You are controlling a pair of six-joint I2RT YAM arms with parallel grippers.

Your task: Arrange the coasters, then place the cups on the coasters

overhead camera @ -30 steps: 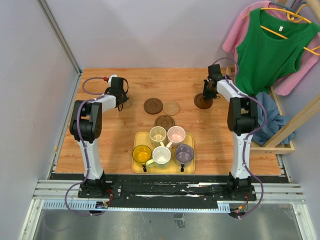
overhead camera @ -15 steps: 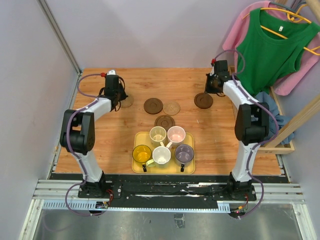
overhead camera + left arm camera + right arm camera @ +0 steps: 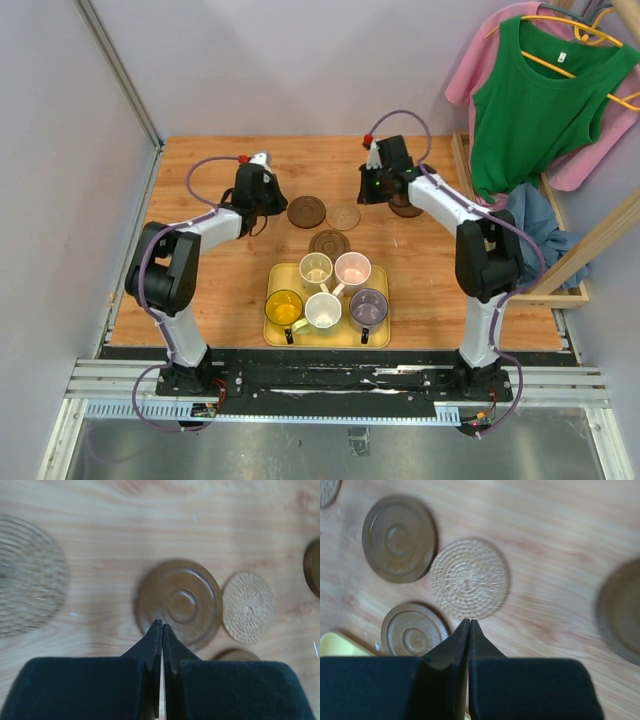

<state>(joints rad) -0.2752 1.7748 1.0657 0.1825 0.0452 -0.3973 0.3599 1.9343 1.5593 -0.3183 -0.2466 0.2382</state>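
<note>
A tan woven coaster [image 3: 27, 575] is lying farthest left on the wooden table [image 3: 200, 280], blurred in the left wrist view. To its right the left gripper [image 3: 159, 625] is pointing at the rim of a dark brown coaster [image 3: 179, 602], jaws pressed together and holding nothing. A second tan coaster [image 3: 469, 578] is sitting just right of that disc, with a second dark brown coaster [image 3: 415, 632] lying nearer the yellow tray [image 3: 275, 272] (just beyond its far edge). The right gripper [image 3: 466, 622] is hanging by the second tan coaster, likewise closed and empty. A third dark brown coaster [image 3: 620, 612] is lying farther right. The tray is holding all the mugs: yellow cup [image 3: 284, 308], cream-green cup [image 3: 316, 268], cream-white cup [image 3: 323, 311], pink cup [image 3: 352, 268], grey-purple cup [image 3: 368, 305].
</note>
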